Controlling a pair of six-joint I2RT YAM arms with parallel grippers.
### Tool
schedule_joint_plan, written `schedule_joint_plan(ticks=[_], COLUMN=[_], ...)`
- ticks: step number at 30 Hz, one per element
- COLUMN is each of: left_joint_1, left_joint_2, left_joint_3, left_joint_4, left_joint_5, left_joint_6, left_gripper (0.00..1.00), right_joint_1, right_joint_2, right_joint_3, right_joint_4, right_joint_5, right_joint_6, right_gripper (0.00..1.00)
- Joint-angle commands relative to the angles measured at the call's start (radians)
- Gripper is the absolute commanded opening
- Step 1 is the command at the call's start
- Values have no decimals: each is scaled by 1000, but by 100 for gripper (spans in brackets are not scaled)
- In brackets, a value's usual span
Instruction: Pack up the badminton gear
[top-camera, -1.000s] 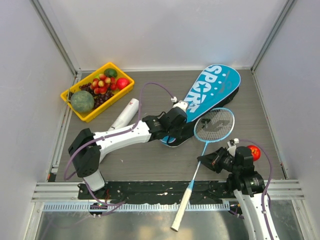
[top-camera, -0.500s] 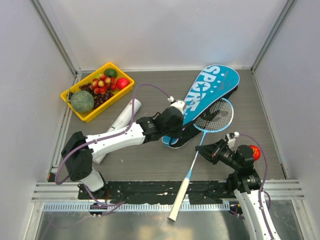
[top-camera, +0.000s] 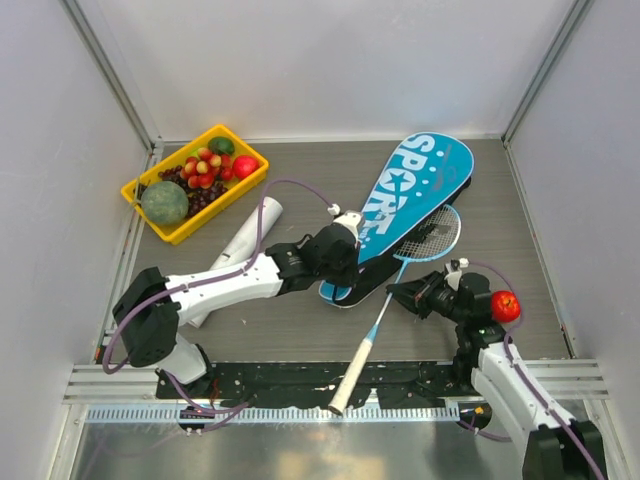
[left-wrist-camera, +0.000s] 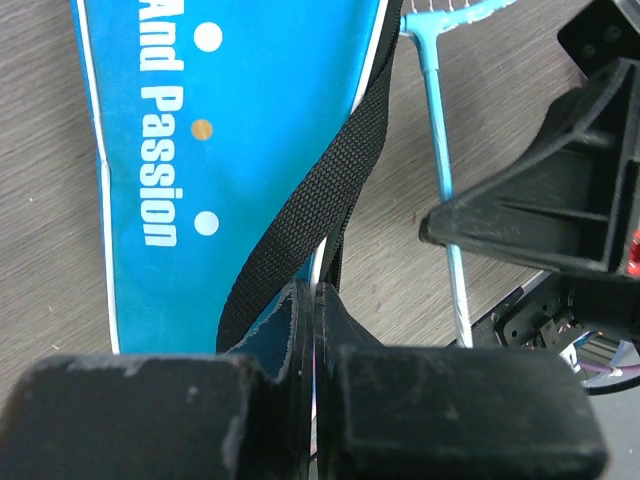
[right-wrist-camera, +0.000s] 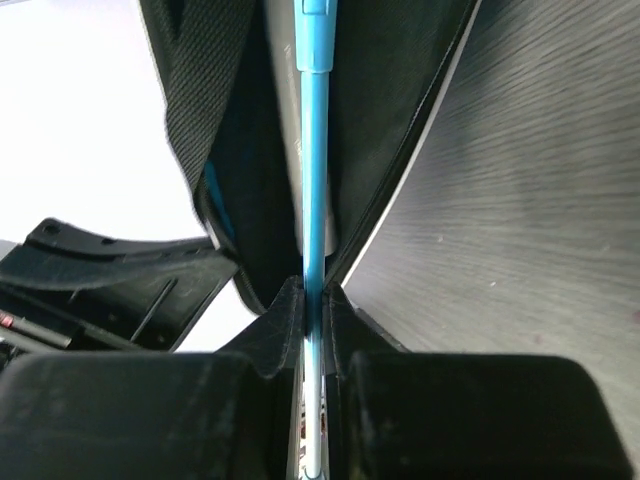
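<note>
Blue bag (top-camera: 415, 190) in left tool (left-wrist-camera: 316, 310), racket (right-wrist-camera: 315, 150) in right tool (right-wrist-camera: 315, 300)

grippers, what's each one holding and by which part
Left gripper pinches the bag by its edge near the narrow end; right gripper clamps the racket by its blue shaft.

White-shelled arms (top-camera: 230, 280) with black joints, each trailing a looping purple cable (top-camera: 290, 183).
</note>
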Motion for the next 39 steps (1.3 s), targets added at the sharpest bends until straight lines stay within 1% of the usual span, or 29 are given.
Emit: schedule_joint_plan(ticks=[1,6,13,16,20,26,27,33,35,39], left_joint_1=[1,-1,1,-1,-1,-2,-2,-5,-7,-5], left_joint_2=[-67,-104,-150,-163,-174,-196,-199,-202,-206,-214], left_joint_3=[-24,-72,-141,-165,-196,-251,-256,-281,-293,-323], left_joint_4=[79,66,82,94,86,141,146,149,149,154], left_joint_5=[41,29,39,59,47,93,101,102,102,102], left_joint_6=[-19,-4,7,10,25,-6,-10,-6,5,19], left_gripper=[0,0,0,0,0,0,0,0,0,0], right_joint_1=[-1,-6,-7,-9,-15,-14,-14,-14,-14,-15], right_joint_2=[174,307,347,410,493,623,652,786,821,840], right_joint_3=[48,148,220,263,278,279,278,309,329,303], right_joint_4=[240,227,219,214,285,412,461,613,638,714], right_joint_5=[39,122,223,254,280,349,355,342,319,323], right_joint_6=[-96,-249,-289,-331,-305,-252,-249,-214,-209,-167], right_gripper=[5,5,5,5,5,5,5,5,5,5])
